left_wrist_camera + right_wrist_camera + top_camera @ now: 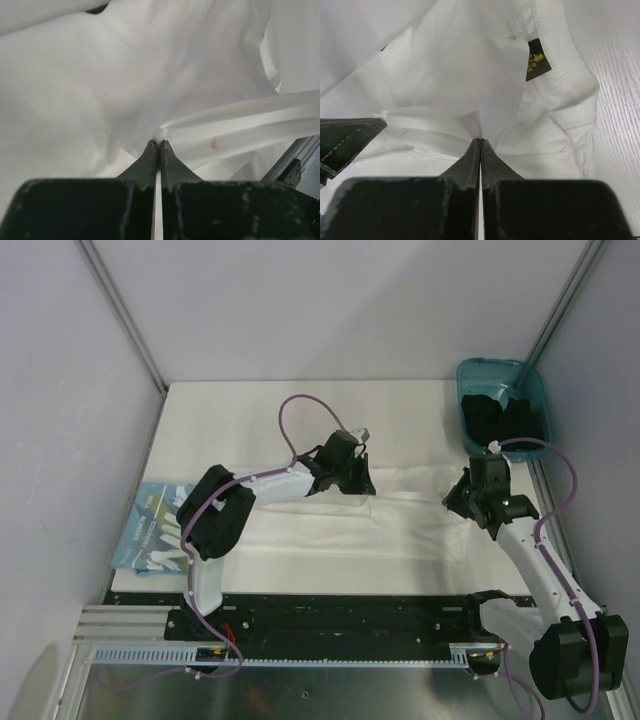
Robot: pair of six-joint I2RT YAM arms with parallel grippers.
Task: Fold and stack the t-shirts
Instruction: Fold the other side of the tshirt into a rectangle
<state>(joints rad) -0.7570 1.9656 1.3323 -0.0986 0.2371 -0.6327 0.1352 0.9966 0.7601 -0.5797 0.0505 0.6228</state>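
Note:
A white t-shirt lies spread across the middle of the white table, hard to tell from it. My left gripper is shut on a pinch of its white cloth near the shirt's middle. My right gripper is shut on the cloth at the shirt's right end, near the collar with its black neck label. A folded t-shirt with a light-blue graphic and white letters lies at the table's left edge.
A teal plastic bin with dark items inside stands at the back right corner. The left gripper's black finger shows at the left edge of the right wrist view. A metal frame rail shows past the cloth.

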